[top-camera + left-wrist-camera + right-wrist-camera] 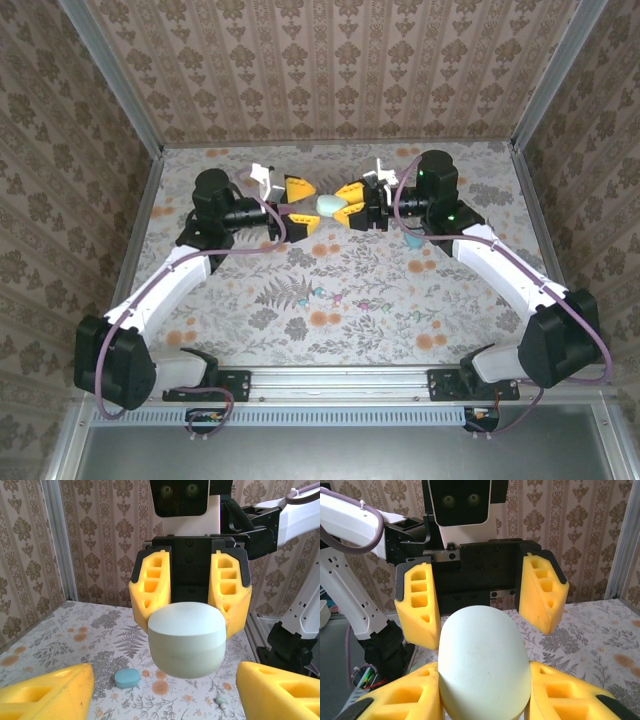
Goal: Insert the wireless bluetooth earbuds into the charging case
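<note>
The charging case (328, 205) is a pale green egg held in the air at the back middle of the table. My right gripper (482, 705) is shut on it, and its yellow fingers (395, 700) press both sides of the case (482, 665). My left gripper (311, 205) faces it from the left and is open, with its fingers (45, 690) spread wider than the case (187, 637) and clear of it. One tiny pale green earbud (220, 700) lies on the cloth below. Small pastel specks (339, 298) that may be more earbuds lie mid-table.
A small teal oval case (126, 678) lies on the floral cloth under the right arm (412, 240). Patterned walls close the table in on three sides, with metal posts (150, 190) at the corners. Both arm bases sit on the front rail (340, 385).
</note>
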Controlling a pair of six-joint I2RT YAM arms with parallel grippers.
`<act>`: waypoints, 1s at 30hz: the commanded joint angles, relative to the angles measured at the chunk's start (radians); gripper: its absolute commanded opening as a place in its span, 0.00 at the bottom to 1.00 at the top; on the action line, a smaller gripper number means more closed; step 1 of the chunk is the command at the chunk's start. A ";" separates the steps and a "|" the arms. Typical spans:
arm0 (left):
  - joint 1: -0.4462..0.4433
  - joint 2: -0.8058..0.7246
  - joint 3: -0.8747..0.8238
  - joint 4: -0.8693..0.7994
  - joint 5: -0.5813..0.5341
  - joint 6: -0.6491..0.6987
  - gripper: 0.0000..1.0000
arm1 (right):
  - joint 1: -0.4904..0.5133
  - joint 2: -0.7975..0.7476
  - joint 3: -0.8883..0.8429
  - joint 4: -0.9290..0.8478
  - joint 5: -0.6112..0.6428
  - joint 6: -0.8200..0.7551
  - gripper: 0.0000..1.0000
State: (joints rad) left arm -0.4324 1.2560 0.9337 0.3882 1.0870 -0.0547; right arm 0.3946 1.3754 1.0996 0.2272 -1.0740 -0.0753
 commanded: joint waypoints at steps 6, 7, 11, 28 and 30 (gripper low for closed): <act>-0.016 0.028 0.065 -0.038 0.047 0.008 0.71 | 0.021 -0.023 0.013 0.040 0.030 -0.022 0.29; -0.016 0.029 0.068 -0.041 0.048 0.009 0.70 | 0.022 -0.025 0.010 0.051 0.038 -0.021 0.29; -0.047 0.036 0.074 -0.049 0.047 0.001 0.65 | 0.023 -0.024 -0.003 0.090 0.058 -0.010 0.29; -0.050 0.039 0.079 0.014 0.025 -0.067 0.50 | 0.029 -0.026 -0.007 0.066 0.084 -0.042 0.30; -0.049 0.037 0.080 0.012 0.025 -0.066 0.49 | 0.029 -0.027 -0.008 0.065 0.082 -0.046 0.30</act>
State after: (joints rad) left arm -0.4820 1.2953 0.9840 0.3599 1.0950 -0.1062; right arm 0.4171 1.3746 1.0992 0.2878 -0.9989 -0.1020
